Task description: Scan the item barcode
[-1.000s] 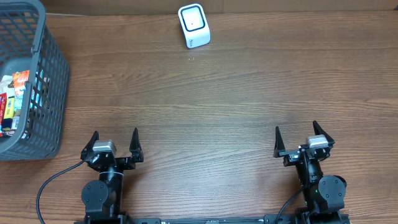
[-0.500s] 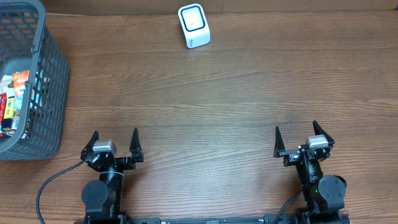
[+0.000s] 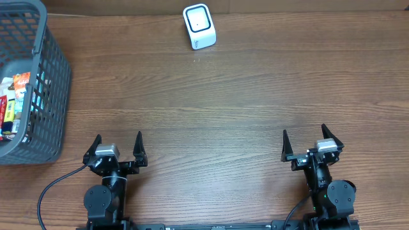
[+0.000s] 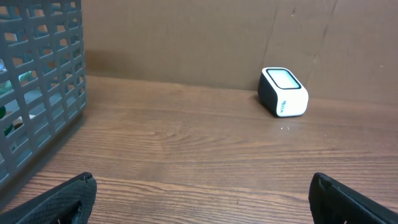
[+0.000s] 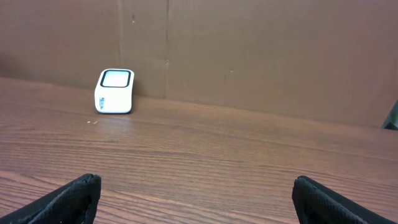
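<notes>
A white barcode scanner with a dark-rimmed window stands at the far edge of the table; it also shows in the left wrist view as the scanner and in the right wrist view as the scanner. Packaged items lie inside a grey basket at the far left. My left gripper rests open near the front edge, nothing between its fingers. My right gripper is open and empty at the front right. Both are far from the scanner.
The basket wall fills the left side of the left wrist view. A brown cardboard wall rises behind the table. Bare wooden tabletop lies between the grippers and the scanner.
</notes>
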